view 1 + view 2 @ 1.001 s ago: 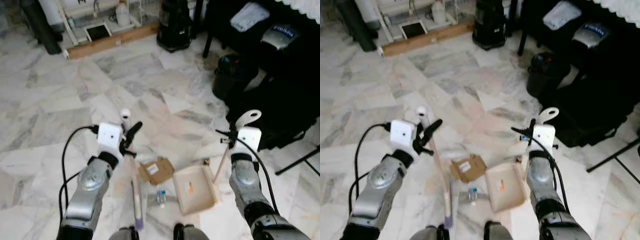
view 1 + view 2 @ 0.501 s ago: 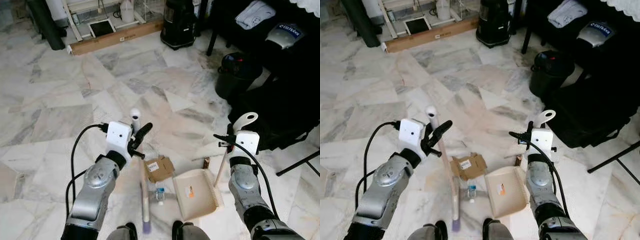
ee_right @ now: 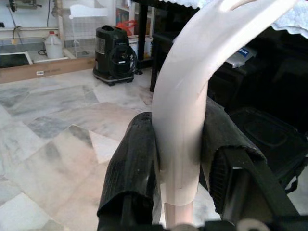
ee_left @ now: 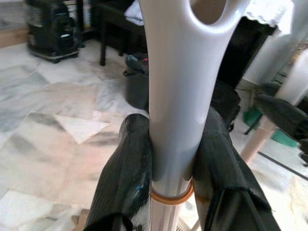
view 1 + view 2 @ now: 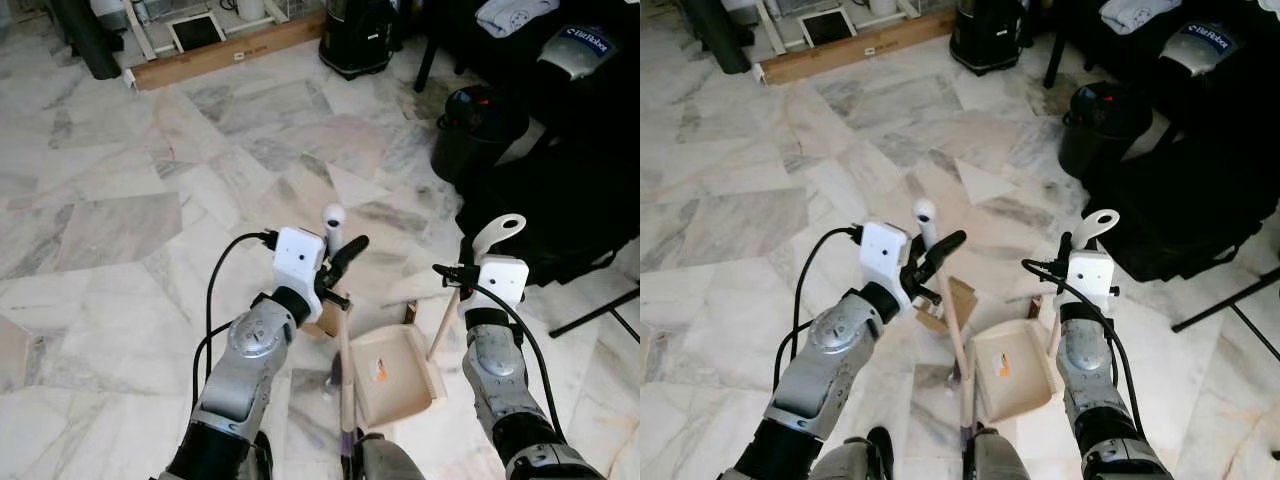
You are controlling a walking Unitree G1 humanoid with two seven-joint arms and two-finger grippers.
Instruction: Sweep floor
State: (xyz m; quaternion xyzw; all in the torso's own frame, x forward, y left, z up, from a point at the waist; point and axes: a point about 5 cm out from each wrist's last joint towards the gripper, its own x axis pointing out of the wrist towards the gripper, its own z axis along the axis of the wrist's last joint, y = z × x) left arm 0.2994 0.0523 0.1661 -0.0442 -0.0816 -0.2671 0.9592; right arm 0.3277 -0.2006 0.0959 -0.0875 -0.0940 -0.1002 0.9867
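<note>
My left gripper (image 5: 335,272) is shut on the broom handle (image 5: 344,350), a pale stick with a white rounded top. The stick slants down to the floor between my feet. In the left wrist view both black fingers (image 4: 131,163) press the white handle (image 4: 175,96). My right gripper (image 5: 478,264) is shut on the dustpan's curved cream handle (image 3: 180,110). The cream dustpan (image 5: 398,378) rests on the marble floor, just right of the broom stick. A brown cardboard scrap (image 5: 960,298) lies partly hidden behind my left arm. A small bottle (image 5: 329,379) lies by the stick.
A black bin (image 5: 478,130) and dark furniture with a black bag (image 5: 570,190) crowd the right side. A black appliance (image 5: 355,40) and a long wooden board (image 5: 230,58) stand at the back. A thin stand leg (image 5: 595,312) crosses the floor at right. Open marble floor spreads left.
My left arm has swung the broom rightward until the stick is beside the dustpan. The cardboard scrap is now partly hidden behind my left arm. The right gripper has hardly moved.
</note>
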